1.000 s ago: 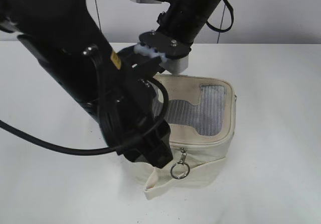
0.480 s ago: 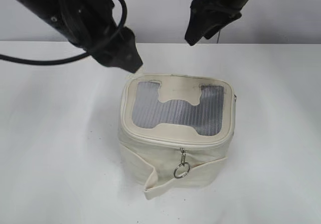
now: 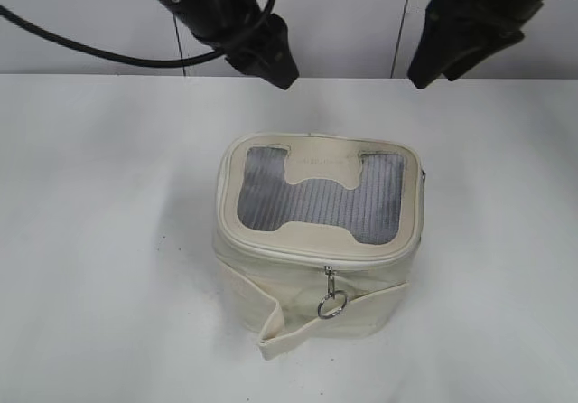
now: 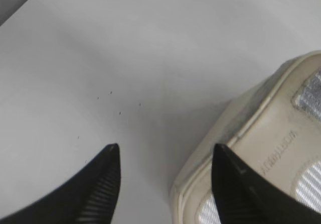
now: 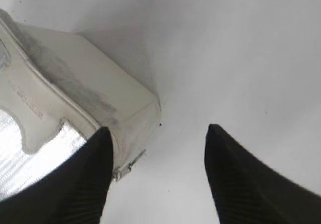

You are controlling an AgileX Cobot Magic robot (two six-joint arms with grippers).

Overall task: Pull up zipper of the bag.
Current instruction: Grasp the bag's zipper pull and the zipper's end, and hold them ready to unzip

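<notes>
The cream-white bag (image 3: 312,281) stands in the middle of the white table, lid up, with a grey ribbed panel (image 3: 321,200). The zipper (image 3: 298,257) runs round the lid's rim; one silver slider with a ring pull (image 3: 331,304) hangs at the front, and a second slider (image 5: 128,164) shows at the right side. A loose flap (image 3: 271,331) sticks out at the front left. My left gripper (image 3: 275,64) is open and empty above and behind the bag's back left corner (image 4: 200,184). My right gripper (image 3: 429,64) is open and empty, raised behind the bag's back right corner (image 5: 145,108).
The white table (image 3: 99,240) spreads on all sides of the bag. A grey wall (image 3: 343,14) rises behind the table's far edge. A black cable (image 3: 81,46) hangs from the left arm at the upper left.
Both arms have lifted off the bag and drawn back, the left to the upper middle, the right to the upper right. The bag's lid now shows whole.
</notes>
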